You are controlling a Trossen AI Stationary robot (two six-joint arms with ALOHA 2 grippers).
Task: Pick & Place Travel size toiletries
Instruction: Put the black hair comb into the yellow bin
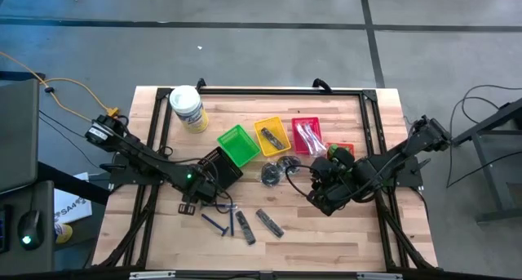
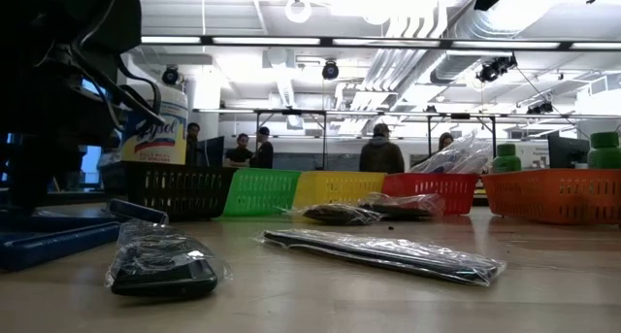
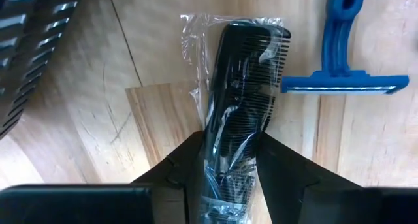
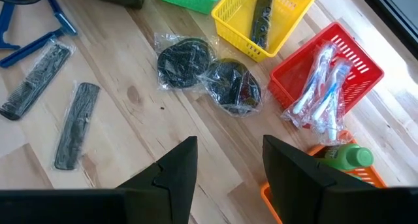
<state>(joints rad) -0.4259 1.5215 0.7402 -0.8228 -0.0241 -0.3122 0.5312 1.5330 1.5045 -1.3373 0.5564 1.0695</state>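
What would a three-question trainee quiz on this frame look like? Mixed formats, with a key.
1. True or false: the left gripper is part open around a bagged comb.
2. What lies in the yellow basket? A: a dark comb. B: a blue razor. C: a green bottle.
3. Fill in: the right gripper hovers over the table holding nothing, its jaws ____.

Key: 1 true; 2 A; 3 open.
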